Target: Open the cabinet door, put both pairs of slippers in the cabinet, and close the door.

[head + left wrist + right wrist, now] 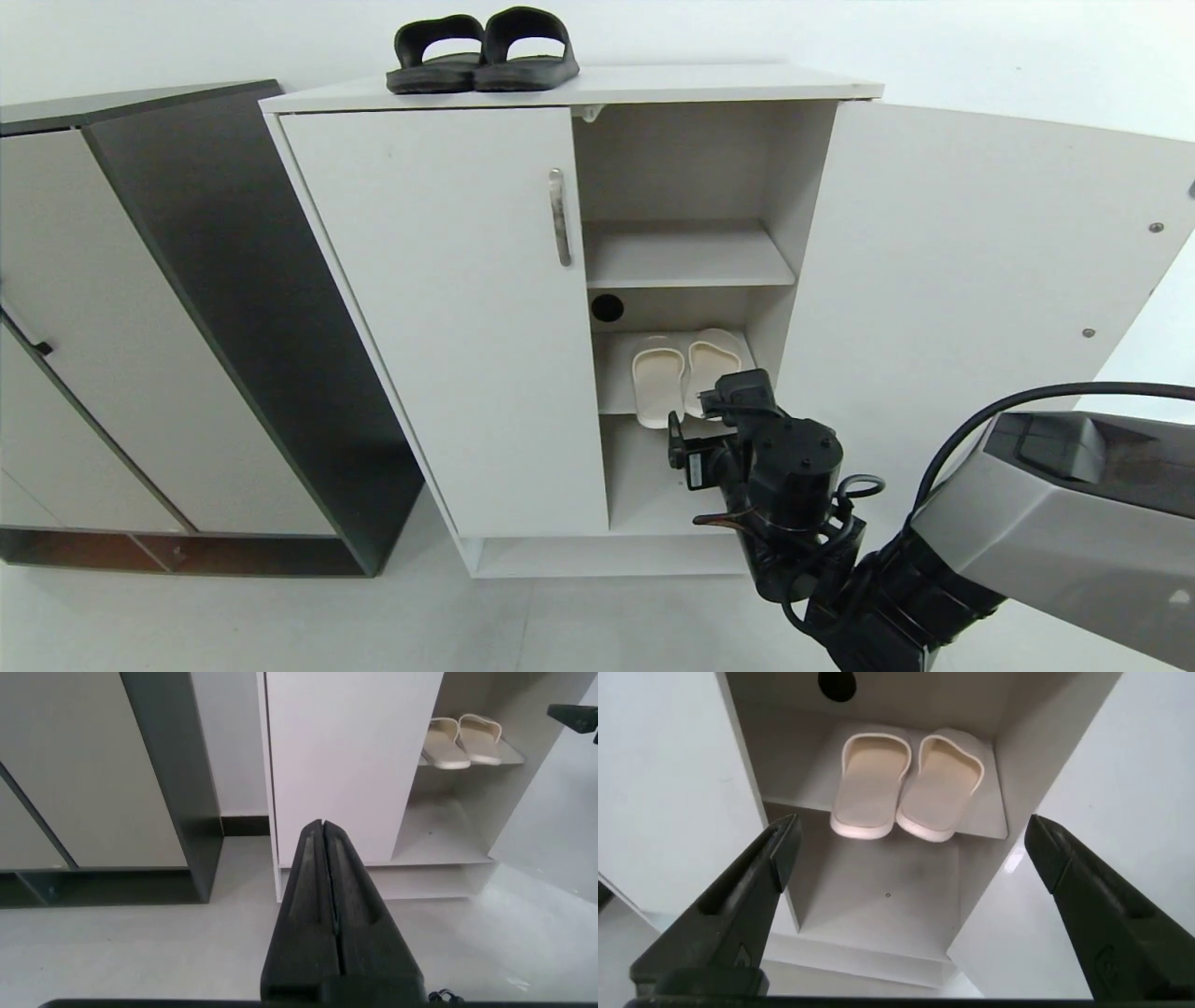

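**One pair shelved, one on top**

Left gripper (323, 827), jaws clenched on nothing, faces the cabinet (709, 82). Black slippers (483, 54) sit on its top. Cream slippers (686, 373) lie in the middle compartment, with the right gripper (912, 835) before them, jaws released. Right door (971, 280) stands open.

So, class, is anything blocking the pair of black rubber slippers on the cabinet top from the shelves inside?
Nothing visible blocks the black slippers. The white cabinet's right door stands open, and its upper shelf is bare; the cream moulded slippers occupy the shelf below.
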{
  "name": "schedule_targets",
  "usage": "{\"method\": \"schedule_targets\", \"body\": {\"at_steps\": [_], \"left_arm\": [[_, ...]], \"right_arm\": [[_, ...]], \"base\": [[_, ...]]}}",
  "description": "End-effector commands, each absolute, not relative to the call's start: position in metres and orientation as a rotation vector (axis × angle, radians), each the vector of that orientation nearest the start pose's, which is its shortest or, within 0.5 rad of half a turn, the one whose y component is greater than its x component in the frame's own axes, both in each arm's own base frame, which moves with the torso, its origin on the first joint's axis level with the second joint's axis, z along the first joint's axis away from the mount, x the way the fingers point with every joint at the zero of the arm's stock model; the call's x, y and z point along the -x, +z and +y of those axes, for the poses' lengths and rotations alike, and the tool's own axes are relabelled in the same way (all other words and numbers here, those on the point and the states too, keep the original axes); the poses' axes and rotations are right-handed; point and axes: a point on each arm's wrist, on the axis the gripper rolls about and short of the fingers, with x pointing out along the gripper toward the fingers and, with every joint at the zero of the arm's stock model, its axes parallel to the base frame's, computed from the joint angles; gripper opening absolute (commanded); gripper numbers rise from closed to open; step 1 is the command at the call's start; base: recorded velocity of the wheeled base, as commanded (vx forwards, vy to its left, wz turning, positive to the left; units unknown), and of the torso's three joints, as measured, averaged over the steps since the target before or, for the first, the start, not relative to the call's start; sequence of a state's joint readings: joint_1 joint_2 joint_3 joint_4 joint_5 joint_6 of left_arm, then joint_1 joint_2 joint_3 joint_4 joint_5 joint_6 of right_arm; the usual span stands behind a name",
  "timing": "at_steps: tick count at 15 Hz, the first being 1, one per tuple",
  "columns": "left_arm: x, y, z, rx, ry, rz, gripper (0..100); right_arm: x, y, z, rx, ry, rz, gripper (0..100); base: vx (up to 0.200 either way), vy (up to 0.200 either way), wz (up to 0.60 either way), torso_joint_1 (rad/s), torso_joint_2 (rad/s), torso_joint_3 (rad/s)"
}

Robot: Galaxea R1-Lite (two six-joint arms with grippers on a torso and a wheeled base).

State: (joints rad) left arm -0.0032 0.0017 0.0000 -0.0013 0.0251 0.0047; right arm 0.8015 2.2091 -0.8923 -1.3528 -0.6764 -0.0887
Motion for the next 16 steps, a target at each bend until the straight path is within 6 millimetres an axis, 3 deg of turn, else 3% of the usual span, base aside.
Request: {"method": "schedule_targets", "body": {"at_steps": [1, 16], "left_arm": [[0.0226, 0.0757, 0.0006, -0.005, 0.021, 0.002, 0], [0.0226, 0.0757, 0.0007, -0.005, 0.023, 0.002, 0]], "right_arm": [[-0.2832, 0.0948, 0.2727, 0.064, 0.124, -0.033, 100], [-0.2854, 0.0966, 0.2672, 0.063, 0.114, -0.034, 100]], "base": [[0.0, 0.2, 0.0, 0.002, 0.01, 0.007], [0.0, 0.2, 0.0, 0.002, 0.0, 0.004]]}}
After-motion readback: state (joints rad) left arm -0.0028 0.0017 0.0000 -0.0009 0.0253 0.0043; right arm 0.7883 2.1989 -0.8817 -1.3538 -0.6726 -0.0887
